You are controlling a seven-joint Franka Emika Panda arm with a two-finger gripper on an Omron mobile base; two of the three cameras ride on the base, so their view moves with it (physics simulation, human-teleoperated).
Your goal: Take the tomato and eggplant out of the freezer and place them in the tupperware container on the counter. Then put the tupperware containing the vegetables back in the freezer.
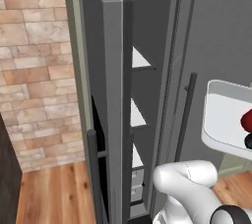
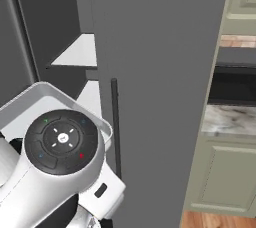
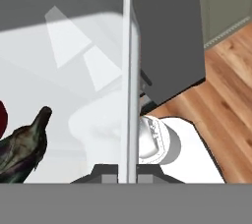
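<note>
In the hand view my gripper (image 3: 127,173) is shut on the thin rim of the tupperware container (image 3: 74,70), which runs up between the two fingertips. Inside the pale translucent tray lie the dark eggplant (image 3: 24,148) and, at the left edge, a sliver of the red tomato (image 3: 2,120). The left base view shows the tupperware container (image 1: 224,120) held in the air at the right, with the tomato (image 1: 247,120) and the eggplant (image 1: 248,142) at its edge. It hangs in front of the freezer (image 1: 147,31), whose thick grey door (image 1: 106,95) stands open onto white shelves (image 1: 140,61).
The freezer's shut right-hand door with a black bar handle (image 2: 115,122) faces me. To the right stand the black microwave (image 2: 235,84), the marble counter (image 2: 230,119) and olive cabinets (image 2: 220,177). A brick wall (image 1: 34,70) and wooden floor (image 1: 54,193) lie to the left.
</note>
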